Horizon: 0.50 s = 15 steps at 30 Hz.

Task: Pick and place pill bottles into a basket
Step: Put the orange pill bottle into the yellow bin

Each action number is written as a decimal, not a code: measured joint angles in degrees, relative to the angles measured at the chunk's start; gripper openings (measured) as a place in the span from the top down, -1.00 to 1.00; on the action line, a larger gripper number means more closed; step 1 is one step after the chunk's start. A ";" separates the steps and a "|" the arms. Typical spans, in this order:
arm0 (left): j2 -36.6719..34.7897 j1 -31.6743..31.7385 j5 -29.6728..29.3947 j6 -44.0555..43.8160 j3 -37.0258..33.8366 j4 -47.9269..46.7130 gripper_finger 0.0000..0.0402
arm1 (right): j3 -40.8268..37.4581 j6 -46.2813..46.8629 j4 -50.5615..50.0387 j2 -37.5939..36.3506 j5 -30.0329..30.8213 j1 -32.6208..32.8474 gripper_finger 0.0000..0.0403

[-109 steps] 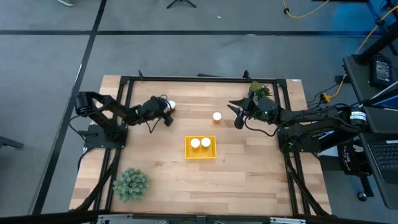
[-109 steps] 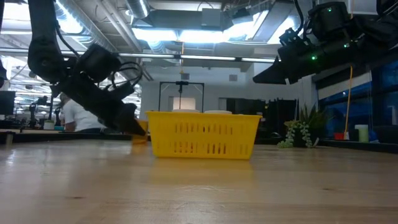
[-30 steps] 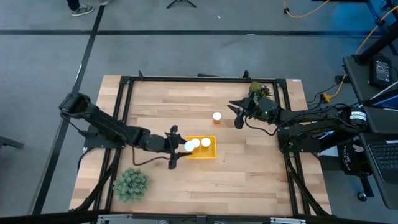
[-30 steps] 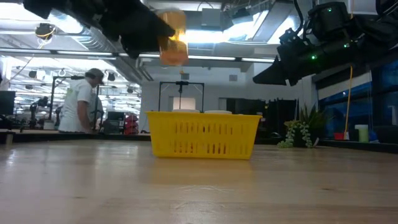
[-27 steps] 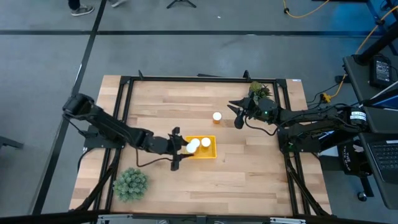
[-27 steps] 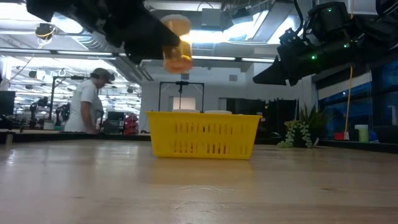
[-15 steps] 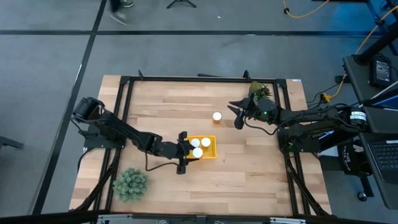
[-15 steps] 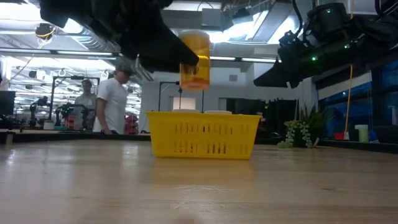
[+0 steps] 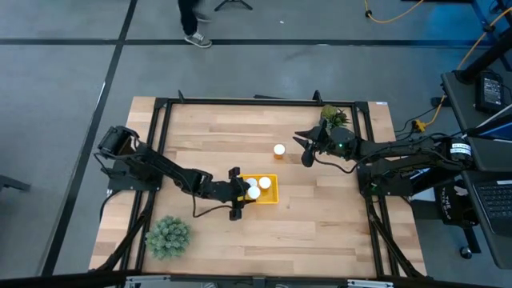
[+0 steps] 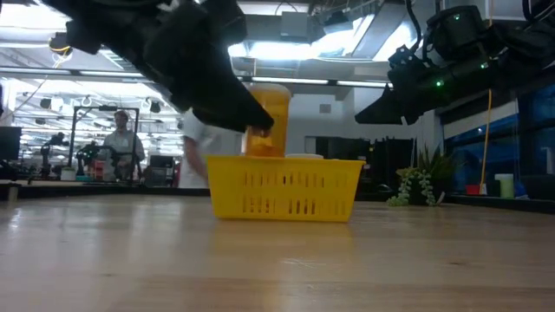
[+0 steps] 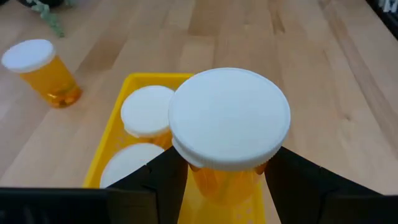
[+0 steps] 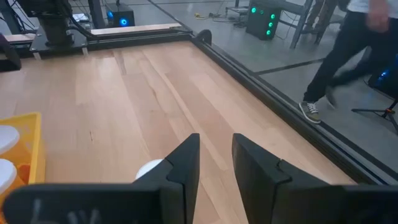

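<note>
My left gripper (image 9: pixel 244 193) is shut on an orange pill bottle with a white cap (image 9: pixel 254 193) over the near left part of the yellow basket (image 9: pixel 270 198). Two more capped bottles (image 9: pixel 264 183) stand in the basket and show in the left wrist view (image 11: pixel 148 111). A fourth bottle (image 9: pixel 278 149) stands on the table beyond the basket. My right gripper (image 9: pixel 303 149) hovers open just right of that bottle, touching nothing. My left gripper pinches the bottle's orange body just under the cap (image 11: pixel 217 177) between its two fingers (image 11: pixel 165 180). The fingers come slanting down from the table's left. The bottle is upright, cap up, and lifted. In the low view its lower end (image 10: pixel 264 149) is at the basket's rim (image 10: pixel 286 161).
A green spiky plant (image 9: pixel 166 236) stands at the near left and another plant (image 9: pixel 334 117) at the far right, behind my right arm. A black frame (image 9: pixel 240 101) rims the table. People stand in the room beyond (image 10: pixel 121 147).
My left gripper has carried the bottle toward the table's right, over the basket, and then down. The bottle has sunk from well above the basket to rim height and stays upright in the hold. A person has walked past beyond the table.
</note>
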 joint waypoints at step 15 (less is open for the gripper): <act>1.97 2.06 -0.09 1.69 0.03 -0.06 0.03 | 0.00 -0.02 0.11 0.00 -0.02 0.34 0.51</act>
